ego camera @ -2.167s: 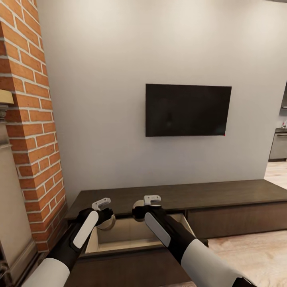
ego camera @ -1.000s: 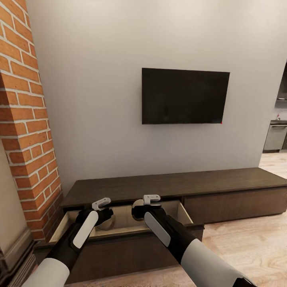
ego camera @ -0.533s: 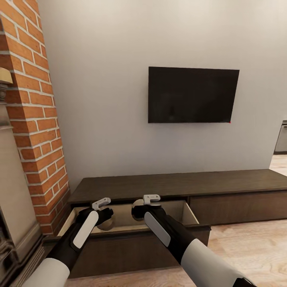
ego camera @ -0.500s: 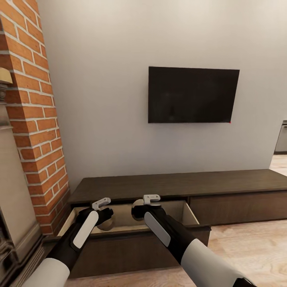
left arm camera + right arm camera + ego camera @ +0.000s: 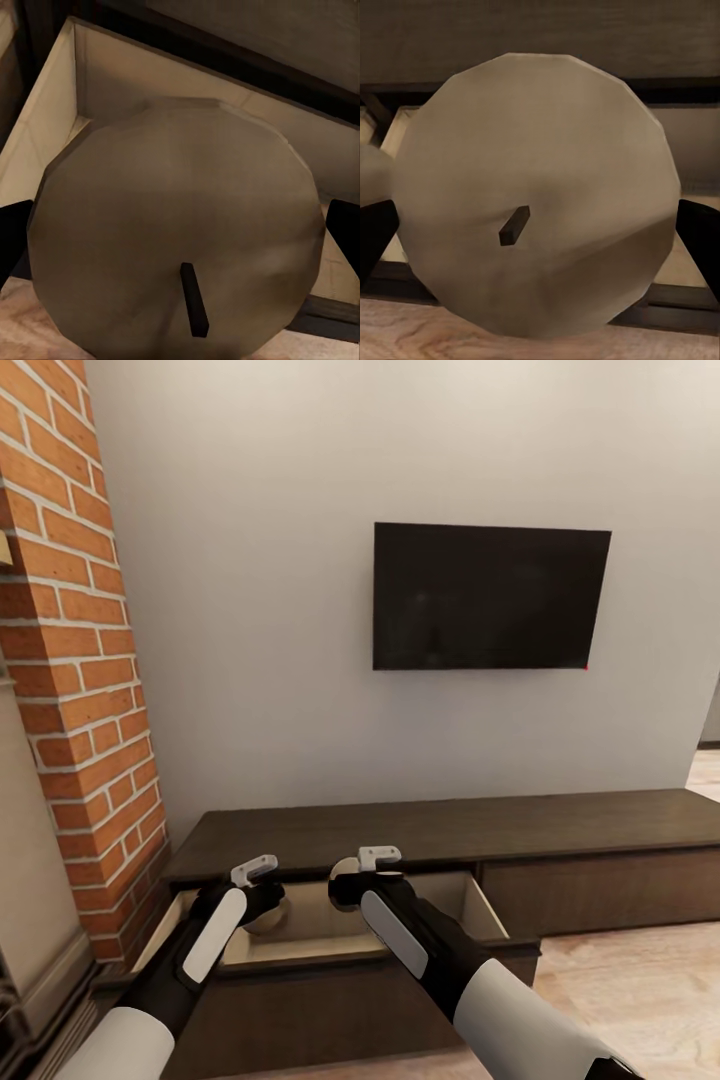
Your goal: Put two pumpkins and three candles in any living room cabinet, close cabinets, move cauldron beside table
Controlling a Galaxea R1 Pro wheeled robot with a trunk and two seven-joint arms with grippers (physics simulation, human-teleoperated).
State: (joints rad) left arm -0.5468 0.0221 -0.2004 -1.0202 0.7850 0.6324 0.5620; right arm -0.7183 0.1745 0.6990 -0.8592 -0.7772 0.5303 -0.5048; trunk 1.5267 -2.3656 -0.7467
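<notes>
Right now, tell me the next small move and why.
Probably lower both into the open drawer of the long dark-brown wood cabinet and release: the left claw grips one round beige dark-wicked candle, the right claw another, both poised over that drawer.

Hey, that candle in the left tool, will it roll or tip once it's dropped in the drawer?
The candle looks wide and many-sided, so on its side it may roll. The left tool spans its full width, so it could slip.
</notes>
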